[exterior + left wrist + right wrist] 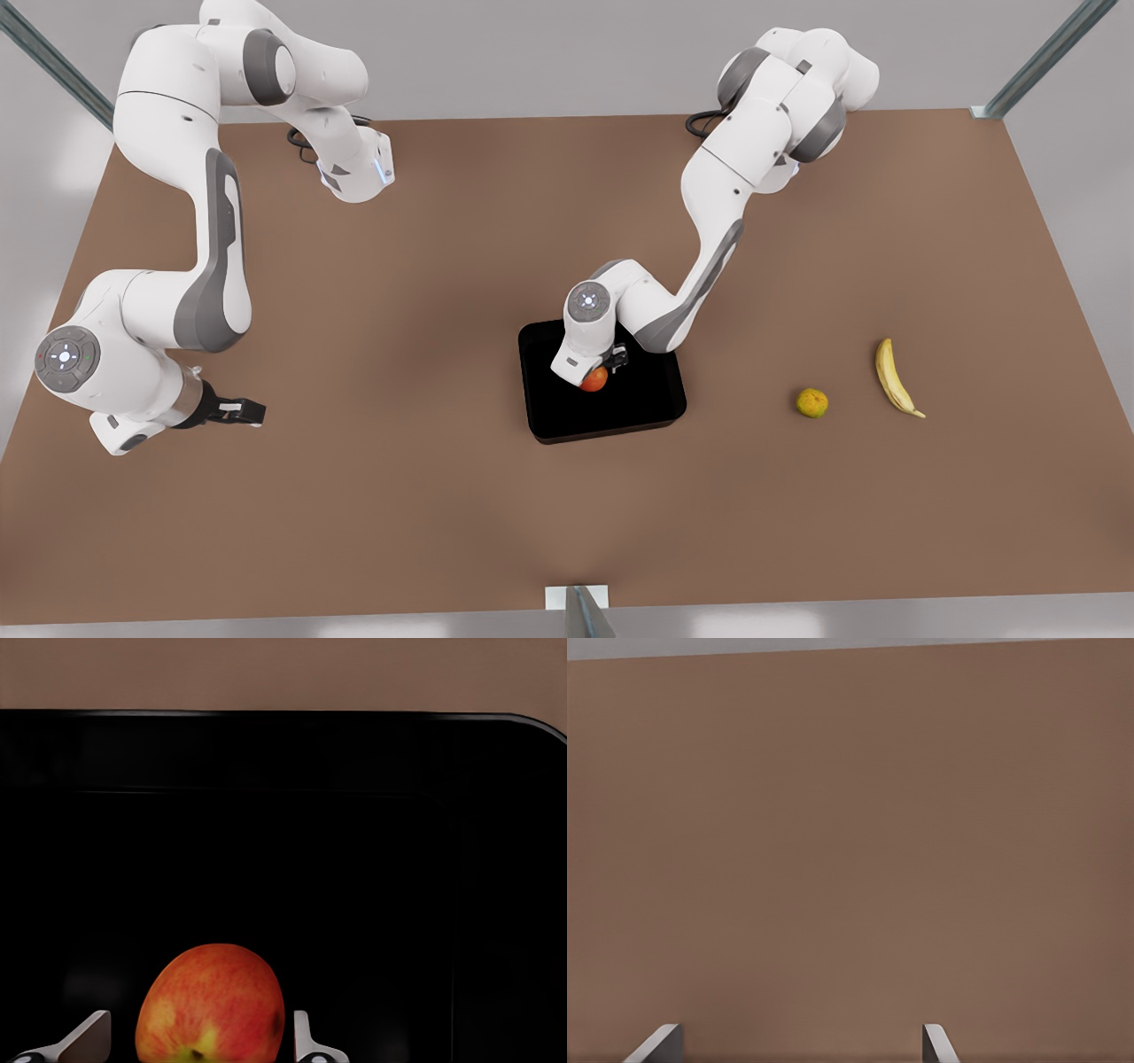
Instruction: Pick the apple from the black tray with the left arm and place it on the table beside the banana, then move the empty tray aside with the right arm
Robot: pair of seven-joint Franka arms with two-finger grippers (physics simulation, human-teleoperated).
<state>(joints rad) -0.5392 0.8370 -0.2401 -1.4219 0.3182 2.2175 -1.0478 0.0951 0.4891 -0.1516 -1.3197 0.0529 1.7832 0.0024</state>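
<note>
No text, label, brand, number or sign can be read anywhere in these views.

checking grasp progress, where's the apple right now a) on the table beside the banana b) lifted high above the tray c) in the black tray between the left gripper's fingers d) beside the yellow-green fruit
c: the apple sits in the black tray, with the left gripper open around it.
</note>
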